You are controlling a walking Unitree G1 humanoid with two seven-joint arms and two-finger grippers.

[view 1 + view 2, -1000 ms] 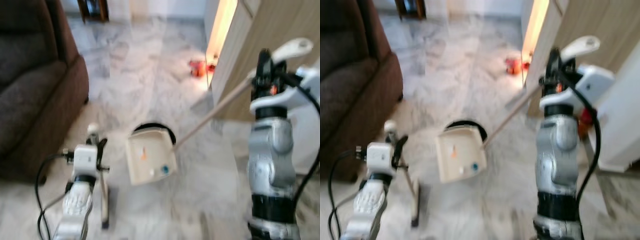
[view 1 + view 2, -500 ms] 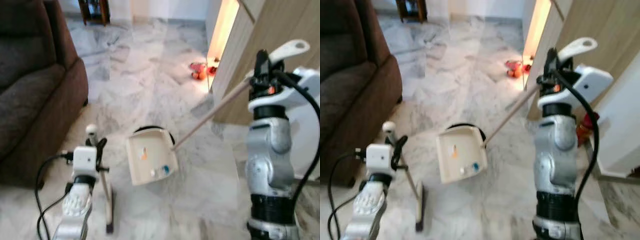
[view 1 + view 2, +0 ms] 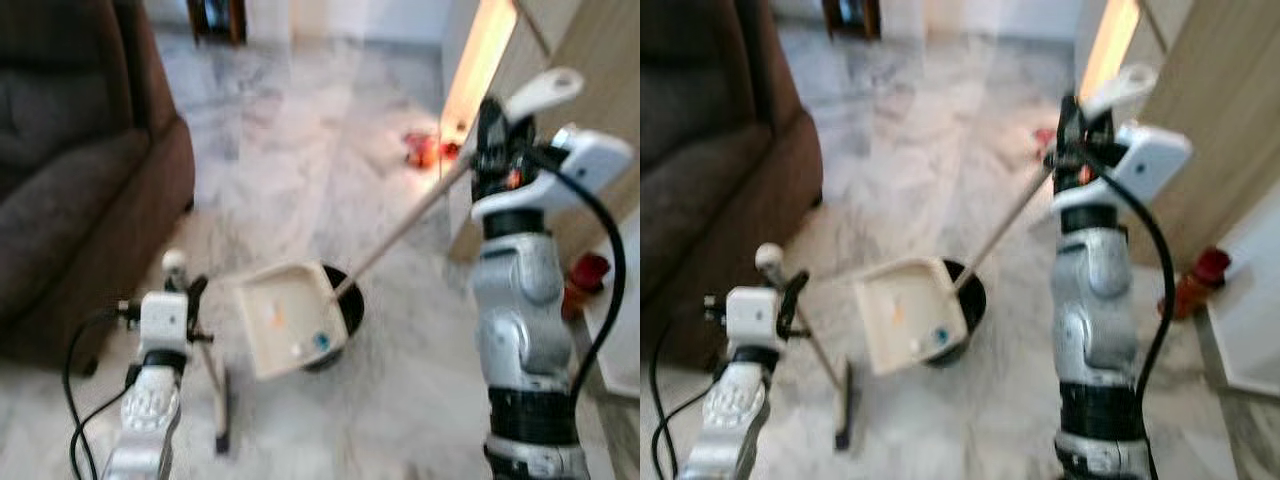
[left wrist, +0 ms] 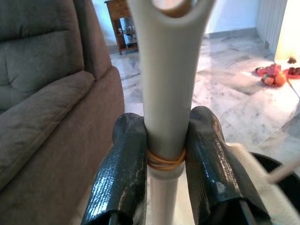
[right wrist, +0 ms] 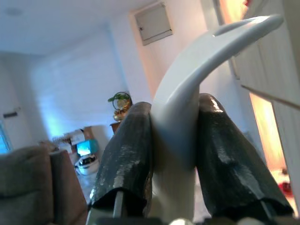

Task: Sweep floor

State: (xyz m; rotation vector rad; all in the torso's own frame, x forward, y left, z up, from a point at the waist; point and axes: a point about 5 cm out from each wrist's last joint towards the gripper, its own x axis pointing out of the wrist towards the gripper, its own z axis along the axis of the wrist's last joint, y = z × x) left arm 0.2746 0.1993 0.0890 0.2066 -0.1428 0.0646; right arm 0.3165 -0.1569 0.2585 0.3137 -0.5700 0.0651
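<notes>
So, emptying step: my left gripper (image 4: 164, 154) is clamped tight on broom (image 3: 212, 385), right gripper (image 5: 176, 140) pinching dustpan (image 3: 290, 320) handle; pan's held over black bin w/ bits inside. Next: tip debris into bin.

This is a living room in a home: a brown sofa (image 3: 70, 190) stands on a marble floor (image 3: 300, 150), with a small wooden table (image 4: 123, 23) near the wall.

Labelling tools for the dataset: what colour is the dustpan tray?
Cream, off-white, the dustpan tray with small orange and blue bits in it. Left eye view shows it best.
</notes>
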